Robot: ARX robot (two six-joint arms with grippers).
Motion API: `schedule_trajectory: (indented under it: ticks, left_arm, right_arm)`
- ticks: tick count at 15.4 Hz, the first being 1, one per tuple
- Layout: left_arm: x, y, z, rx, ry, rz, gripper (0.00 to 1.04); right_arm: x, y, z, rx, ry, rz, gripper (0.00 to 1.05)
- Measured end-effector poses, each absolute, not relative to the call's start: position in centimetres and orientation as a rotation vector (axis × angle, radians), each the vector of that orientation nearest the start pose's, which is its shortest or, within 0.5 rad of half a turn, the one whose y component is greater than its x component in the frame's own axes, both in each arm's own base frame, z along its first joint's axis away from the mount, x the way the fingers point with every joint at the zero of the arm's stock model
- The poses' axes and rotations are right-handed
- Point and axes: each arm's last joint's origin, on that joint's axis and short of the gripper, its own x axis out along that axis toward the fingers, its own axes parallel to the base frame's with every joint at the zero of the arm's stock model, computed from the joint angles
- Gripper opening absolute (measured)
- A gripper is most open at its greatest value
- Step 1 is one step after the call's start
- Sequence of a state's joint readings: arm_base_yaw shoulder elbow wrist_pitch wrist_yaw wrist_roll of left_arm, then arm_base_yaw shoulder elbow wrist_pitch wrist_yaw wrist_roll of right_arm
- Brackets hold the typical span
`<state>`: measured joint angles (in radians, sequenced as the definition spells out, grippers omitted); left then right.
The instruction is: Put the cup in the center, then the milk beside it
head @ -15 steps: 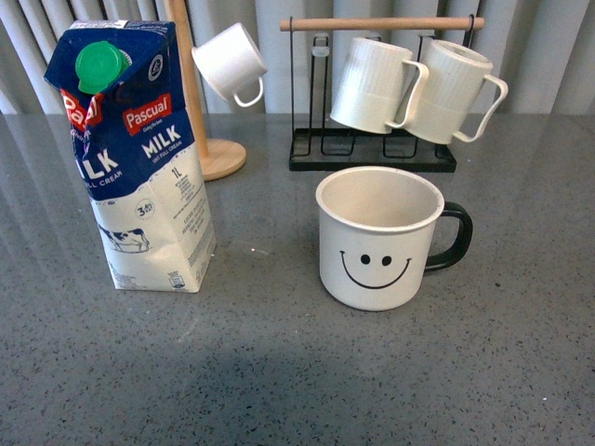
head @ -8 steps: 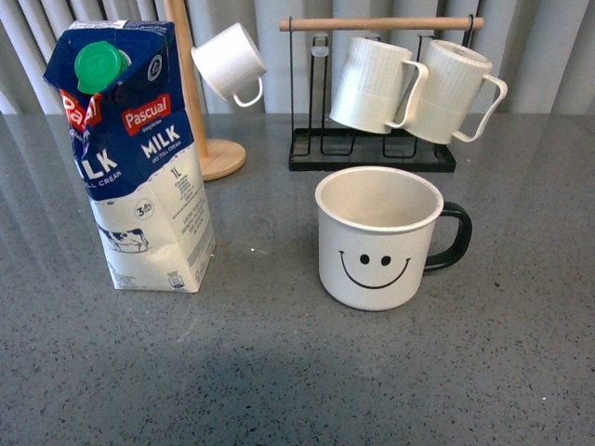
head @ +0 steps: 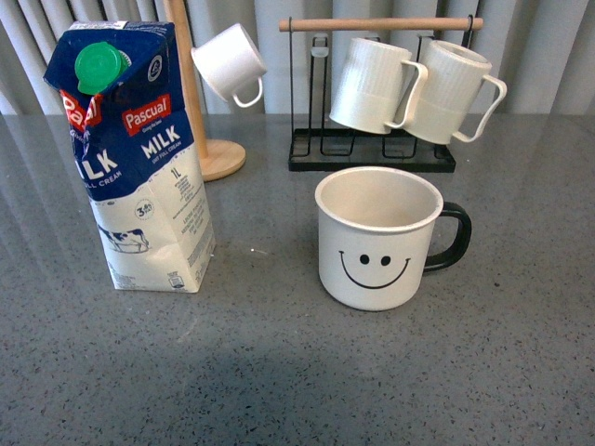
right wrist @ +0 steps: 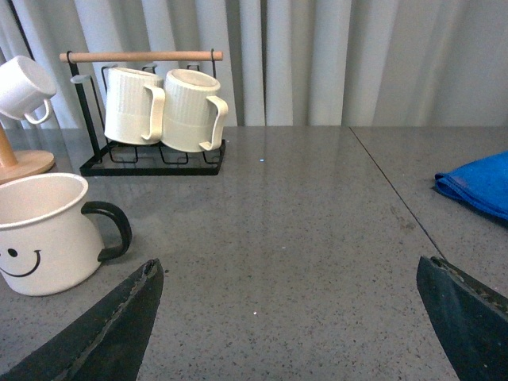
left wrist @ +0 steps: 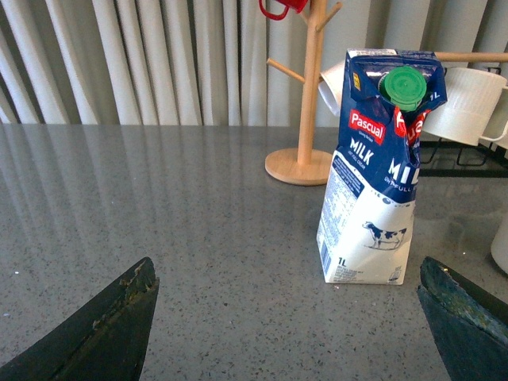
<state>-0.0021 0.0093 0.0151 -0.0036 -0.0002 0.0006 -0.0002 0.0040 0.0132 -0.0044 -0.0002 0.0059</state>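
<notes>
The cup, a wide white mug with a black smiley face and black handle, stands upright on the grey table near the middle of the front view; it also shows in the right wrist view. The milk, a blue-and-white Pascual carton with a green cap, stands upright to the cup's left, a gap between them; it also shows in the left wrist view. My left gripper is open and empty, short of the carton. My right gripper is open and empty over bare table, beside the cup. Neither arm shows in the front view.
Behind the cup a black wire rack with a wooden bar holds two ribbed white mugs. A wooden mug tree behind the milk carries a small plain white cup. A blue cloth lies far right.
</notes>
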Motion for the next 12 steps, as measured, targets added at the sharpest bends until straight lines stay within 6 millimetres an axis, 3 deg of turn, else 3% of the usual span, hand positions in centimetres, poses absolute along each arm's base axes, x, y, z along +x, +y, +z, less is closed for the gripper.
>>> schedule_trajectory:
  ticks: [10, 12]
  left_arm:
    - [9.74, -0.02, 16.71, 0.001, 0.002, 0.000, 0.98]
    - [9.91, -0.54, 16.92, 0.000, 0.252, 0.043, 0.98]
  right_arm:
    - [9.71, 0.00, 16.73, 0.006, -0.005, 0.000, 0.98]
    - [9.71, 0.00, 16.73, 0.005, -0.005, 0.000, 0.98]
